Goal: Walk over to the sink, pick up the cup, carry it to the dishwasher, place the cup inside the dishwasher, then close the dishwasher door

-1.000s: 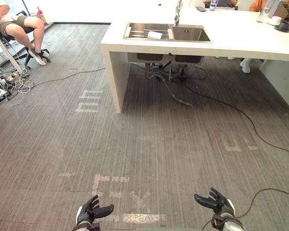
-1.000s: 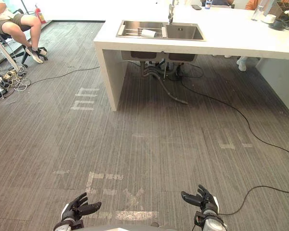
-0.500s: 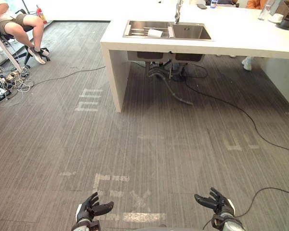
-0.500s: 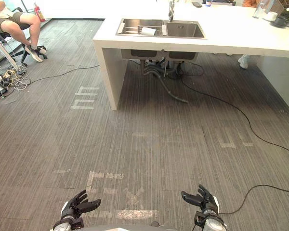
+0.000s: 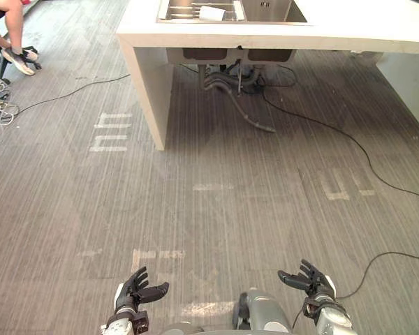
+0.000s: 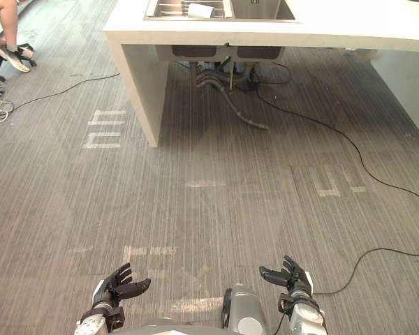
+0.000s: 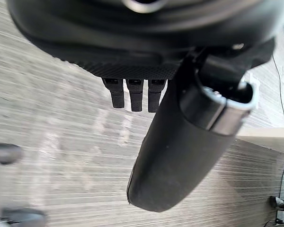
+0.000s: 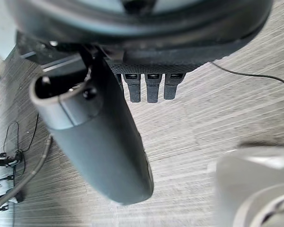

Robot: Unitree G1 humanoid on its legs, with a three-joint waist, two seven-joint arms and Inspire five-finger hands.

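Facing sink (image 5: 269,8) w/ cup (image 5: 211,12) inside, well apart; left robot hand (image 5: 135,293) & right robot hand (image 5: 309,280) spread wide, empty. Could trip on floor cable (image 5: 314,122) if veering right.

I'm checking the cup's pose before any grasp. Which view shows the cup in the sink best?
The left eye view: the white cup sits in the left basin of the sink, a little further from the top edge. The right eye view shows it likewise, nearer the edge. The wrist views face the floor.
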